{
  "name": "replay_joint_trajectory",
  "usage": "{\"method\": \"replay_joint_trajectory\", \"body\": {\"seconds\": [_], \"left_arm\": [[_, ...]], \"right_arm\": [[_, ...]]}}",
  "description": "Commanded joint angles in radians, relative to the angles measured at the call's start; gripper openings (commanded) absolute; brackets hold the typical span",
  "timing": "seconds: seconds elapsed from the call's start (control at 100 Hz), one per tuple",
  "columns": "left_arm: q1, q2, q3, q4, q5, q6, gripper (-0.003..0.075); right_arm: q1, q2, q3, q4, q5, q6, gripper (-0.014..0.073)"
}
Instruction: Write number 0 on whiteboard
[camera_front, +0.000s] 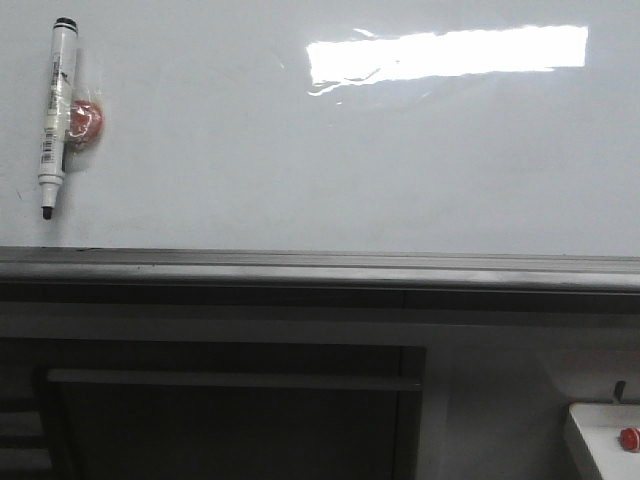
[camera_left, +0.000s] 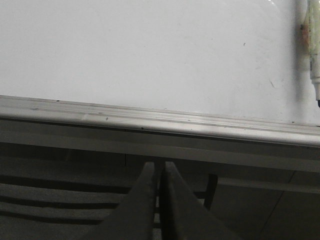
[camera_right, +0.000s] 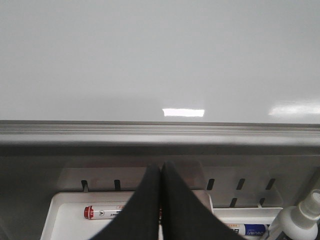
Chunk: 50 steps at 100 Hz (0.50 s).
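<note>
The whiteboard fills the upper half of the front view, glossy and bare of any drawn mark; a bright rectangular light reflection lies across its upper right. No number 0 shows on it in any view. Along its bottom edge runs the grey metal tray, and below that a dark cabinet front.

At the board's upper left a marker hangs nearly upright, white-bodied with a black cap end on top and its black tip pointing down. It has a barcode-like label, but the print is too small to read. Just beside and behind it sits a small round red holder touching the board. The same marker shows at the edge of the left wrist view.

At lower right in the front view, a white tray holds a red cap. The right wrist view shows that white tray under the board's ledge, with a red-capped marker lying in it, a blue label whose writing is not legible, and a white spray bottle beside it.

The left gripper sits below the tray edge, fingers pressed together on nothing. The right gripper is likewise closed and empty, above the white tray.
</note>
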<state>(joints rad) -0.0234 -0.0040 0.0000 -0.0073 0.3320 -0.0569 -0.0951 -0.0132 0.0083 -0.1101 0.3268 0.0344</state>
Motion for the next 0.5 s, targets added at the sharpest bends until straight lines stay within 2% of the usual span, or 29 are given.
{"method": "replay_joint_trajectory", "body": {"seconds": [0.0, 0.49], "left_arm": [[-0.002, -0.027, 0.011, -0.010, -0.053, 0.000, -0.0020], [-0.002, -0.027, 0.011, -0.010, -0.053, 0.000, -0.0020]], "right_arm": [[-0.006, -0.015, 0.023, 0.001, -0.027, -0.011, -0.0067], [-0.034, -0.015, 0.023, 0.001, -0.027, -0.011, -0.0067]]}}
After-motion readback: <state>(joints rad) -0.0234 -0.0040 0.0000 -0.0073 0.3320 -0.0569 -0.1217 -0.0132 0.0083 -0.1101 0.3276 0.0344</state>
